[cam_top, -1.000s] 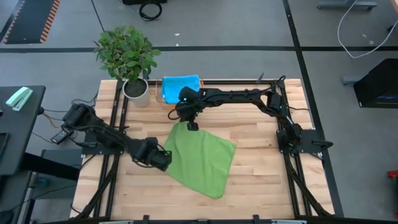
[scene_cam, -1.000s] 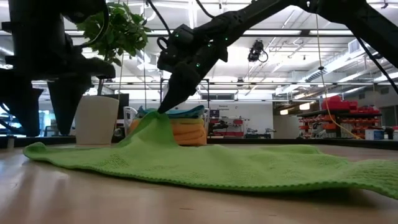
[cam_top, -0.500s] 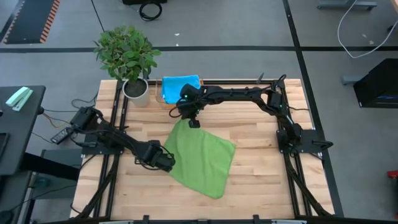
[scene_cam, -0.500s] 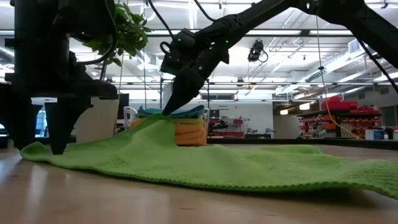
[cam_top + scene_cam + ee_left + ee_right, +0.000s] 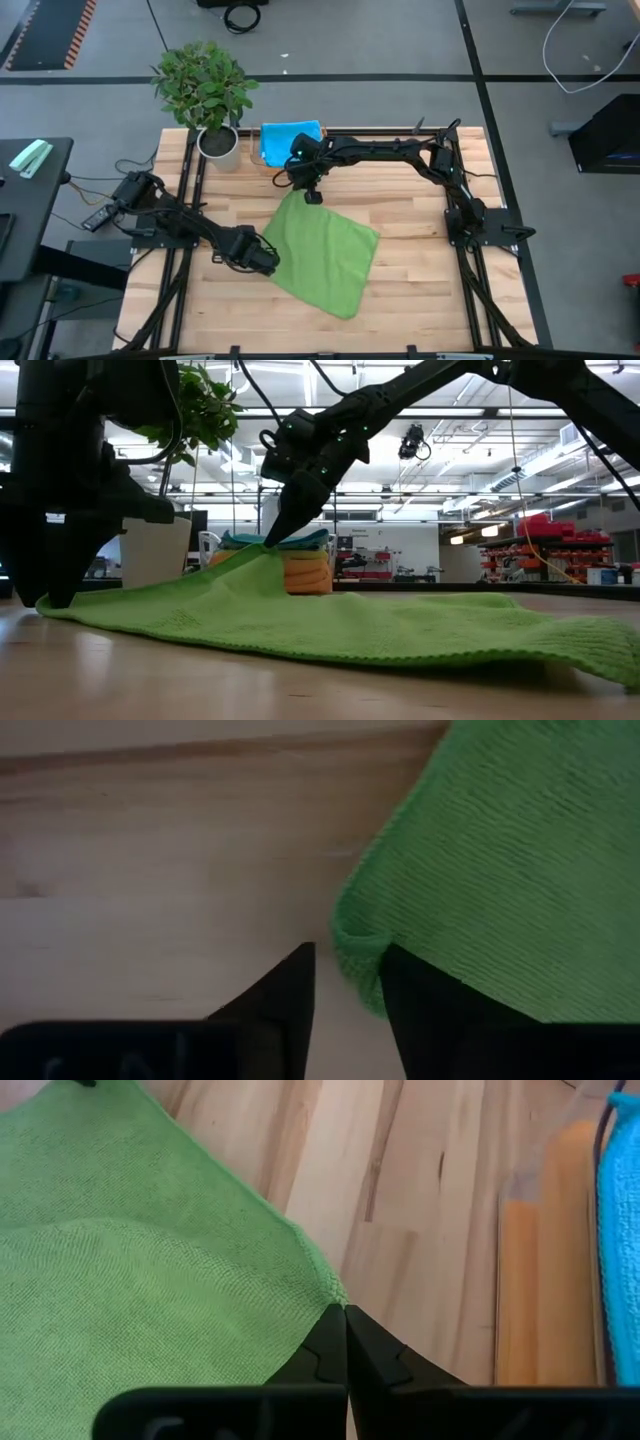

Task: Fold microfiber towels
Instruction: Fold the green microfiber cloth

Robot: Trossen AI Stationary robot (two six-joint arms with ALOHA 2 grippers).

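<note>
A green towel (image 5: 325, 258) lies spread flat on the wooden bench (image 5: 420, 290), turned like a diamond, with no fold in it yet. The right claw (image 5: 303, 193) sits at the towel's far corner, clenched on that corner: its wrist view shows the two fingers pressed together with the tip of green cloth pinched between them, and the low view shows the corner lifted slightly off the bench. The left claw (image 5: 268, 259) is down at the neighbouring corner of the towel, nearer the left arm's base; in its wrist view the fingers (image 5: 285, 995) stand on either side of the towel's rolled edge with a gap between them, so it looks to be closing on the corner, not yet gripping it firmly. Just beyond the right claw, at the back of the bench, sits a stack of towels (image 5: 292, 560), blue on top with orange and yellow under it. Whether a tray holds them is hard to tell. A potted plant (image 5: 207, 90) stands beside that stack. By my judgement, the stack is the finished work and the green towel is at the very start of its fold: both corners must be secured, then carried across to the opposite edge.
</note>
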